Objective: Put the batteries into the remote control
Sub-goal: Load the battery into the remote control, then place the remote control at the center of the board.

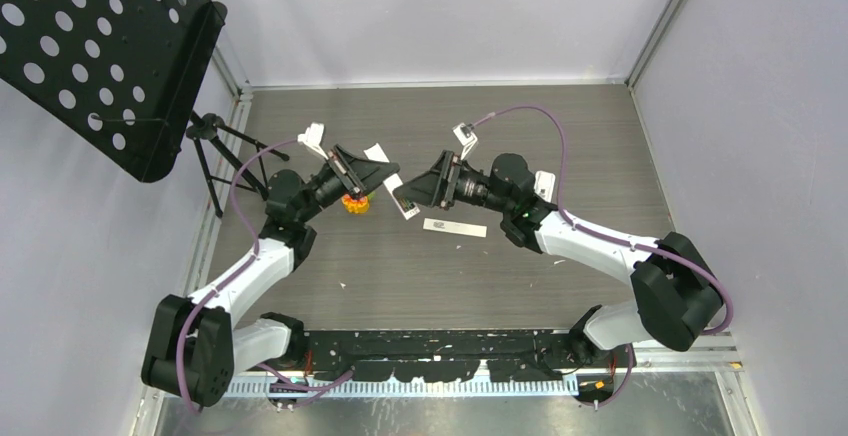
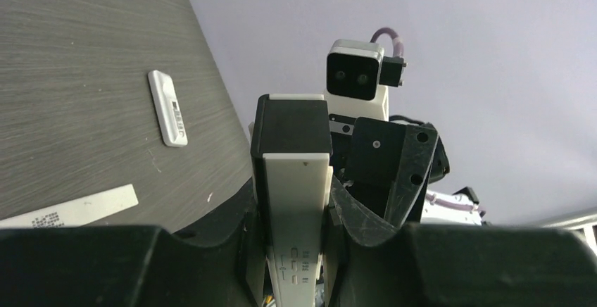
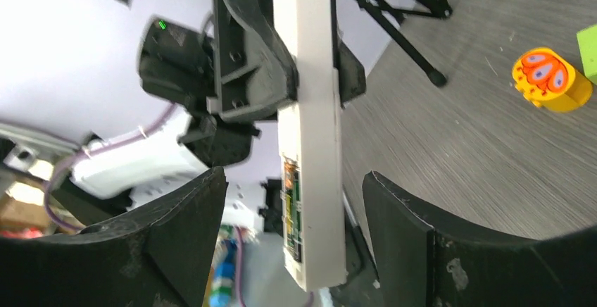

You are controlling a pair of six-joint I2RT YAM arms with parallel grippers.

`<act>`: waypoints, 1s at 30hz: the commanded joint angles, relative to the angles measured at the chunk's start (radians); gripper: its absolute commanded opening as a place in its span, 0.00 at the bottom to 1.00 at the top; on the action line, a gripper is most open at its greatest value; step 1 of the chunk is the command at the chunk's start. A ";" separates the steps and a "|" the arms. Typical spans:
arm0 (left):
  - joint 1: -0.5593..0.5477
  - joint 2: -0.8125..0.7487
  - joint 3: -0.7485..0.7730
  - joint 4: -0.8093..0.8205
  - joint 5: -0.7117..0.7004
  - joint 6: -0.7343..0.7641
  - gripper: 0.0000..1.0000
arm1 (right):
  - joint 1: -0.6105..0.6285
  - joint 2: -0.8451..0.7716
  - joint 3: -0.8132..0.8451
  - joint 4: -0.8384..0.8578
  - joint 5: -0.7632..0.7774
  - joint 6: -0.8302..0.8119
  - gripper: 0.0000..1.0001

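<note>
My left gripper (image 2: 296,194) is shut on a long white remote control (image 2: 299,201), holding it off the table by its sides. In the right wrist view the remote control (image 3: 313,145) is held roughly level with its back compartment uncovered, and batteries (image 3: 290,205) with orange and green marks sit inside. My right gripper (image 3: 292,212) is open, one finger on each side of the remote's front end, touching nothing. From above, the left gripper (image 1: 372,178) and right gripper (image 1: 418,192) face each other over mid-table with the remote (image 1: 404,201) between them.
A white strip (image 1: 455,227) lies on the table near the right gripper. A second small white remote (image 2: 167,108) lies farther back. An orange toy (image 3: 551,78) sits under the left arm, beside a green block (image 3: 588,50). A tripod (image 1: 215,151) with a perforated black panel (image 1: 100,46) stands back left.
</note>
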 commanded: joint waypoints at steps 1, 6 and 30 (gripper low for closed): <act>-0.003 -0.043 0.019 -0.021 0.065 0.110 0.00 | 0.000 -0.031 0.048 -0.151 -0.129 -0.244 0.76; -0.003 -0.089 0.034 -0.253 -0.046 0.189 0.00 | 0.017 -0.093 0.106 -0.484 0.103 -0.525 0.76; -0.001 -0.108 0.058 -0.462 -0.168 0.258 0.05 | 0.221 0.189 0.450 -0.756 0.442 -0.969 0.28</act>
